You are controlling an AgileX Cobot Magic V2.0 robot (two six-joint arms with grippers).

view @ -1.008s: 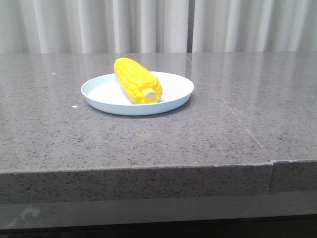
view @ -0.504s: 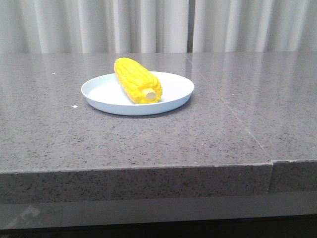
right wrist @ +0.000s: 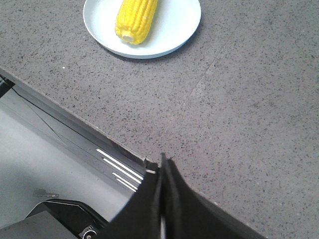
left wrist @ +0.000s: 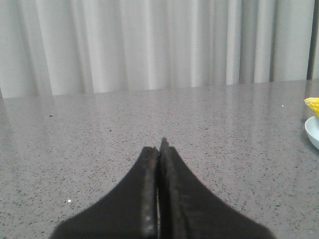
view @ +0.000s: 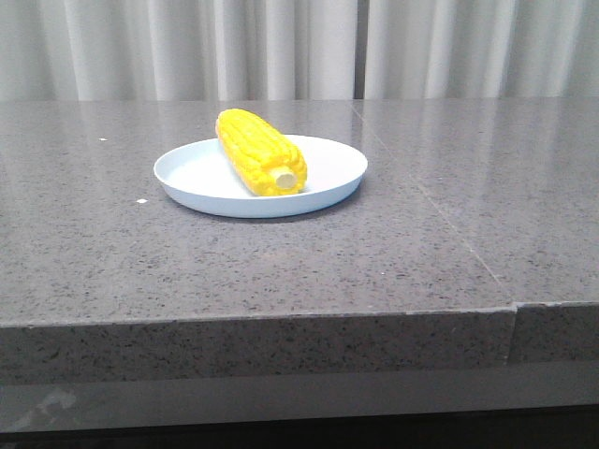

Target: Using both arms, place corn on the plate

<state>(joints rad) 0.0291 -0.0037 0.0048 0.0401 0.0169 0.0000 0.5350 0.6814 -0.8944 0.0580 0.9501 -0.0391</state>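
Note:
The yellow corn lies on the pale blue-white plate on the grey stone table, its pale stub end toward the front. Both show in the right wrist view: the corn on the plate. The left wrist view catches only the corn's tip and the plate's rim at its edge. My left gripper is shut and empty, high over the table away from the plate. My right gripper is shut and empty over the table's front edge. Neither gripper shows in the front view.
The grey speckled table has a seam running back from its front edge. Pale curtains hang behind it. Below the front edge the right wrist view shows a lower grey surface and dark equipment.

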